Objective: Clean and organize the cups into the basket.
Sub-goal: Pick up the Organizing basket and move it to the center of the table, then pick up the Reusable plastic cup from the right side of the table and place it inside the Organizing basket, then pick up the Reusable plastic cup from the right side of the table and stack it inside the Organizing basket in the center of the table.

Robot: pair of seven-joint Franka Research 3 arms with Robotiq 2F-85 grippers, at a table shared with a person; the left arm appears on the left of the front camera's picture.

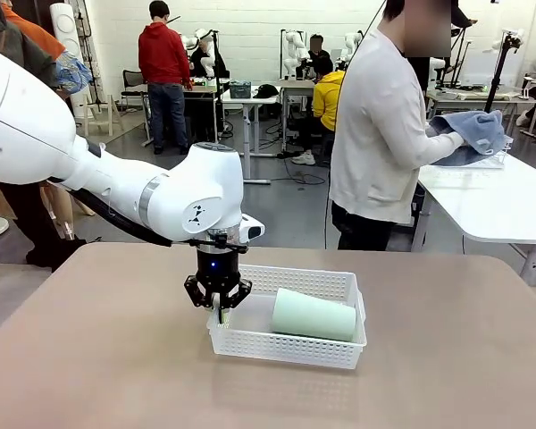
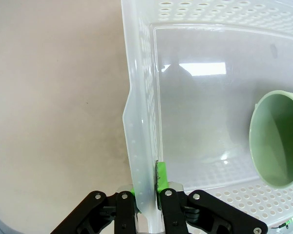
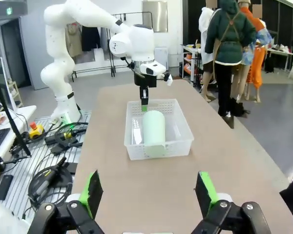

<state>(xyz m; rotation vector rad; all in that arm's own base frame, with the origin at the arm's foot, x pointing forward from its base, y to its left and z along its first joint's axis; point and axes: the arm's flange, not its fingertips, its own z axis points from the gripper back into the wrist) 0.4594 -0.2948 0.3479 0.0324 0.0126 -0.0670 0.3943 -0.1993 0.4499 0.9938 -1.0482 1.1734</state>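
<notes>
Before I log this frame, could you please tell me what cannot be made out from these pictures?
- Front view: whether the person's blue cloth holds anything; the cloth itself hides it.
- Left wrist view: the mint cup beyond its mouth, cut off by the right edge.
- Front view: the basket floor behind the cup, hidden by the cup.

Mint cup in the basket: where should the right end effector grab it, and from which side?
Probably from above, across its mid-body. The mint cup lies on its side in the basket, whose walls block sideways approaches. Its mouth faces the left end effector, shut on the basket wall, so stay off that end.
</notes>
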